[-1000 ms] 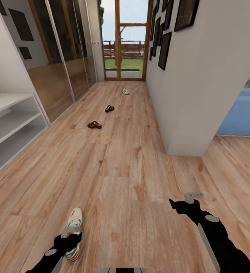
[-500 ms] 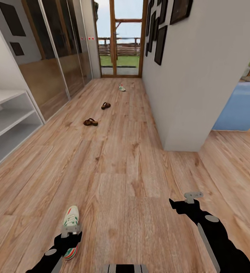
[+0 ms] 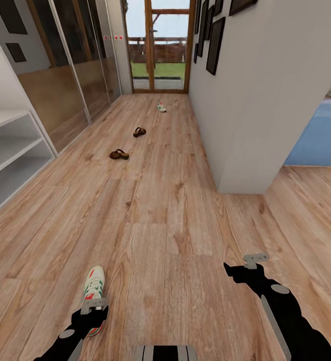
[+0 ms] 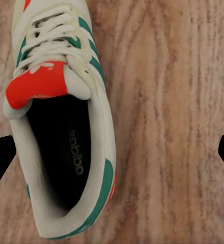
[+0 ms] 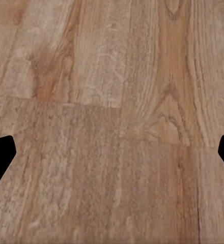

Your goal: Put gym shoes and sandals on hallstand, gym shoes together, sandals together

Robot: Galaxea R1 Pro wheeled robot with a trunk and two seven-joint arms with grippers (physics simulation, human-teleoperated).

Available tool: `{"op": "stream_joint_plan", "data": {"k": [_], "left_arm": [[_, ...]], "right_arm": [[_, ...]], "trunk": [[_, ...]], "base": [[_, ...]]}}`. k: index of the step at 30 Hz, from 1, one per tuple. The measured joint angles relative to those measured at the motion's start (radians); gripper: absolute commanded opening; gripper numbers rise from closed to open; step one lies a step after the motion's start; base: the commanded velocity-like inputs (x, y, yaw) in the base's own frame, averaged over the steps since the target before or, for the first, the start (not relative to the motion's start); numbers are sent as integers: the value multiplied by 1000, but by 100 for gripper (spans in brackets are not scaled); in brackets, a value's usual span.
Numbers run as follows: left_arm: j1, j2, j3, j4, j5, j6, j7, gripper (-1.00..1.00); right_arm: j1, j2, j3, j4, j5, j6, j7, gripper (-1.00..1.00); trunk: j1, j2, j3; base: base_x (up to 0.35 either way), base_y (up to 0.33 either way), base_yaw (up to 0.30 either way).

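One gym shoe (image 3: 95, 287) lies on the corridor floor (image 3: 160, 225) right in front of me, toe pointing away. My left gripper (image 3: 94, 304) hovers over its heel, open; in the left wrist view the gym shoe (image 4: 61, 127) lies below, off to one side between the spread fingers of the left gripper (image 4: 112, 157). The second gym shoe (image 3: 161, 107) lies far down the corridor near the door. Two brown sandals (image 3: 119, 154) (image 3: 139, 132) lie apart in the middle distance. The hallstand (image 3: 10, 150) stands at the left. My right gripper (image 3: 255, 259) is open over bare floor (image 5: 112, 101).
A white wall corner (image 3: 245, 125) juts in on the right, with a blue surface (image 3: 321, 135) beyond it. Glass wardrobe doors (image 3: 70, 65) line the left side past the hallstand. A glazed wooden door (image 3: 158, 45) ends the corridor.
The whole picture has shifted, so the camera has moved. The near gym shoe now sits slightly farther ahead of my left gripper. Both arms keep their pose.
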Motion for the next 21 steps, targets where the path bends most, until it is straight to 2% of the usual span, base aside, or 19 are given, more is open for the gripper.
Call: {"op": "stream_joint_plan", "data": {"k": [5,13,21], "left_arm": [[1,0,0,-1,0,0,0,100],[1,1,0,-1,0,0,0,100],[0,2,-1,-1,0,0,0,100]], "right_arm": [[0,0,0,0,0,0,0,100],[0,0,0,0,0,0,-1,100],[0,0,-1,-1,0,0,-2,100]], "trunk": [[0,0,-2],[0,0,-7],[0,0,-8]], "base": [[0,0,22],[0,0,110],[0,0,21]]}}
